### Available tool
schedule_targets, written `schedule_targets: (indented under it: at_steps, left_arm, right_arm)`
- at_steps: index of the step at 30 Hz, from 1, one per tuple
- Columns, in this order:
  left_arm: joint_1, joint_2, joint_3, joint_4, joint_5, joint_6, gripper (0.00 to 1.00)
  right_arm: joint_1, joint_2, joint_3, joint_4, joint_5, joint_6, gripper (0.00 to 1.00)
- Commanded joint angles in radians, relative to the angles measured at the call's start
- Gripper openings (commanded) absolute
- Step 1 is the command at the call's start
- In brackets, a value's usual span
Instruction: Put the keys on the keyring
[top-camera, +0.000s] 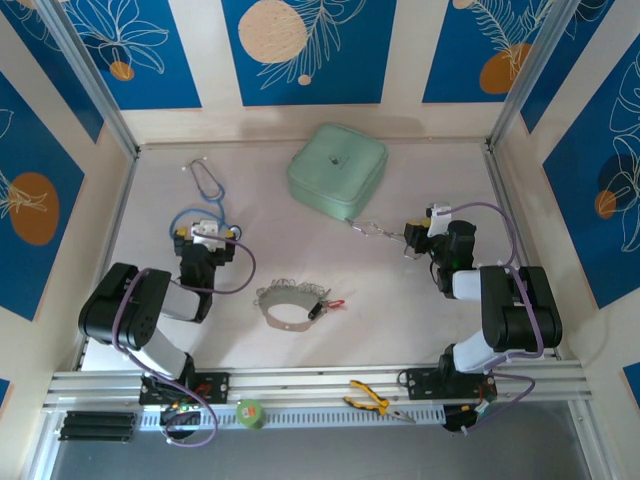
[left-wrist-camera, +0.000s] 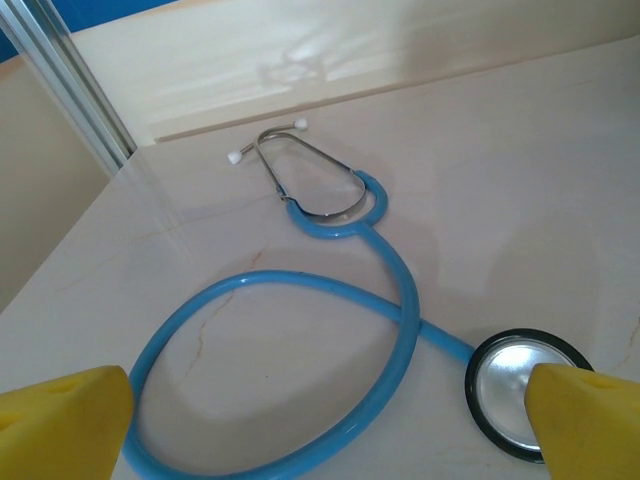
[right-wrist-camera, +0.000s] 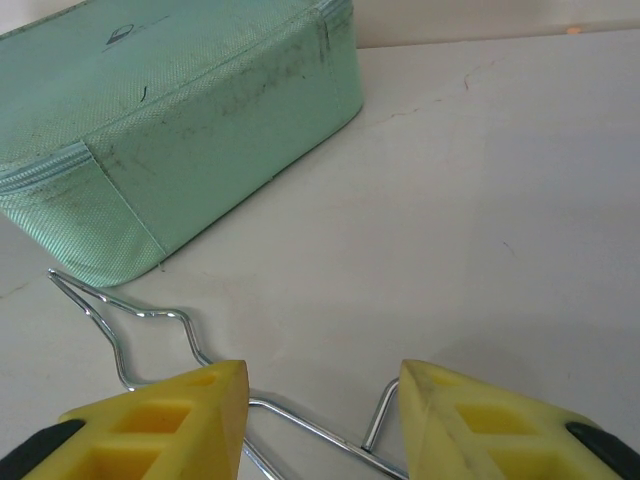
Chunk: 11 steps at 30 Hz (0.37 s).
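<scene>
The keyring (top-camera: 283, 303), a broad grey-beige band with a curly wire edge, lies on the table between the two arms. A bunch of dark-headed keys (top-camera: 316, 311) and a key with a red tag (top-camera: 337, 302) rest at its right end. My right gripper (top-camera: 413, 238) (right-wrist-camera: 322, 405) is open, low over the table. Its yellow fingers (right-wrist-camera: 165, 425) straddle the wire of a pair of silver tongs without clamping it. My left gripper (top-camera: 205, 238) (left-wrist-camera: 325, 430) stands wide open above a blue-tubed stethoscope (top-camera: 208, 187) (left-wrist-camera: 400, 300), holding nothing.
A mint-green zip case (top-camera: 337, 168) (right-wrist-camera: 180, 130) sits at the back centre, just beyond the tongs. The stethoscope's chest piece (left-wrist-camera: 512, 388) lies by my left gripper's right finger. Yellow-handled pliers (top-camera: 376, 402) and a green tape roll (top-camera: 249, 413) lie on the front rail.
</scene>
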Motion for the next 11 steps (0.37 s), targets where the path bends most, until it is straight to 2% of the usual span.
schedule_targets:
  at_steps: [1, 5, 8, 10, 11]
  left_arm:
    - [0.025, -0.013, 0.052, -0.080, 0.035, -0.038, 1.00]
    - [0.101, -0.021, 0.114, -0.223, 0.184, -0.086, 1.00]
    - [0.104, -0.026, 0.111, -0.227, 0.190, -0.088, 1.00]
    - [0.105, -0.029, 0.101, -0.208, 0.192, -0.086, 1.00]
    - [0.105, -0.030, 0.095, -0.202, 0.194, -0.081, 1.00]
  right_arm:
    - [-0.001, 0.008, 0.015, -0.005, 0.010, 0.011, 0.44]
    - [0.007, 0.010, 0.020, -0.011, 0.043, 0.012, 0.45]
    - [0.010, 0.010, 0.018, -0.013, 0.061, 0.014, 0.48]
    - [0.010, 0.008, 0.018, -0.012, 0.057, 0.015, 0.54]
    - [0.010, 0.008, 0.018, -0.011, 0.056, 0.016, 0.61]
